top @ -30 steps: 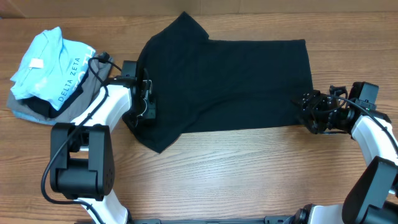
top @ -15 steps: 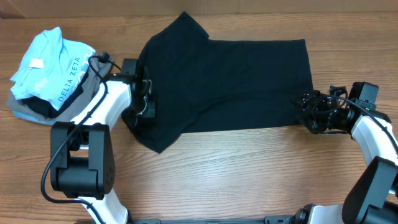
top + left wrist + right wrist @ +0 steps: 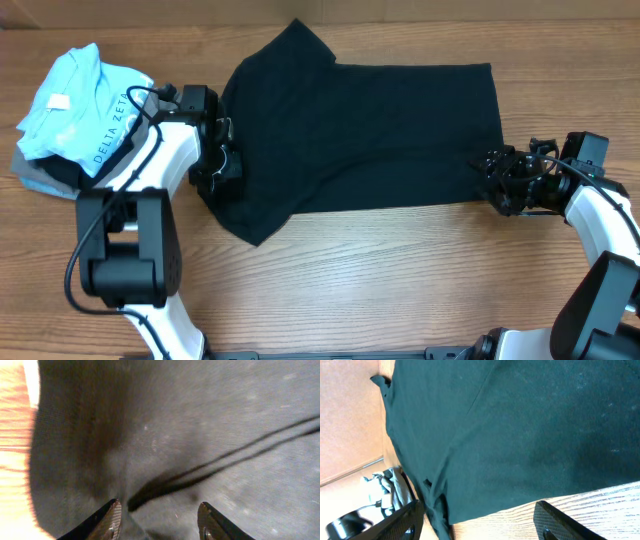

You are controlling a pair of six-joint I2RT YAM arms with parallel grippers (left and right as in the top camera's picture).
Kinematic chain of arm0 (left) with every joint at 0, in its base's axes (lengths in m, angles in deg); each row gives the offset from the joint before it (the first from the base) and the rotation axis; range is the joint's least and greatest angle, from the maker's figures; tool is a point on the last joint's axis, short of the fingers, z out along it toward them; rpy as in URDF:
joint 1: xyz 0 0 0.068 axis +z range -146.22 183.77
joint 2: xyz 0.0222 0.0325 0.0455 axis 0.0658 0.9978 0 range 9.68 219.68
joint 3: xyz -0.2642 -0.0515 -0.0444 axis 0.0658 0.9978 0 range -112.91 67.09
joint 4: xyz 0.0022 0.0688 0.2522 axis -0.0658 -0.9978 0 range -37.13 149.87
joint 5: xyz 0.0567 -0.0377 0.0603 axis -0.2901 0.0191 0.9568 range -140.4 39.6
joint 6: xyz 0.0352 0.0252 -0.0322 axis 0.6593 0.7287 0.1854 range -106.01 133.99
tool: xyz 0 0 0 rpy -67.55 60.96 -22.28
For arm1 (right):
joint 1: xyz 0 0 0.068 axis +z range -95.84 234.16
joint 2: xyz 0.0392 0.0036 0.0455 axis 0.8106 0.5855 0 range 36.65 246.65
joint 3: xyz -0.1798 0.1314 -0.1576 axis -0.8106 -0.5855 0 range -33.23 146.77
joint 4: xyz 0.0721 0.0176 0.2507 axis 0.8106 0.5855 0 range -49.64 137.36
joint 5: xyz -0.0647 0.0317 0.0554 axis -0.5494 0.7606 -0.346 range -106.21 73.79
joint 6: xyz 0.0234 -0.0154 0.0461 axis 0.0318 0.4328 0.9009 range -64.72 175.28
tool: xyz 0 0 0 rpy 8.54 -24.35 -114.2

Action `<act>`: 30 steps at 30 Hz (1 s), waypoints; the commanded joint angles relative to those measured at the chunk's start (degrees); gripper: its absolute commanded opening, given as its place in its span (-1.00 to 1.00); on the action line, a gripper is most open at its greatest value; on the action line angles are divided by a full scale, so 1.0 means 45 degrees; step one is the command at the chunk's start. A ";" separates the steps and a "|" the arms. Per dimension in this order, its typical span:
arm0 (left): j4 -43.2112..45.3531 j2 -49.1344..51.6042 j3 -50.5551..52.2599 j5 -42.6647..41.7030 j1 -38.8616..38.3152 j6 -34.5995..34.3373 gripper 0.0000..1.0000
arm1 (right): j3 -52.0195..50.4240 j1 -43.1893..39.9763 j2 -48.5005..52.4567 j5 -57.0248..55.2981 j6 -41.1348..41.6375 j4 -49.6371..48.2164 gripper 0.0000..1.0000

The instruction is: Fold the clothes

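Observation:
The black T-shirt [image 3: 370, 135] lies spread flat across the middle of the table, one sleeve pointing to the back, one to the front left. My left gripper [image 3: 222, 165] is open over the shirt's left edge; in the left wrist view its fingers [image 3: 159, 522] straddle a raised fold of black cloth [image 3: 200, 450]. My right gripper [image 3: 492, 182] is open at the shirt's front right corner; in the right wrist view the fingers [image 3: 480, 522] frame the shirt's hem [image 3: 520, 435] and bare wood.
A light blue "DELTA ZETA" shirt [image 3: 70, 105] lies on a grey folded garment [image 3: 40, 180] at the back left. The wooden table [image 3: 400, 280] runs along the front.
My left gripper has shifted a little left and back along the shirt's left edge. The right arm and the shirt have not moved.

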 commanded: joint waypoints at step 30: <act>-0.1486 0.1083 -0.0622 -0.0452 0.0602 0.0554 -0.31 | 0.0277 0.0063 -0.0272 -0.0364 -0.0141 0.0121 0.49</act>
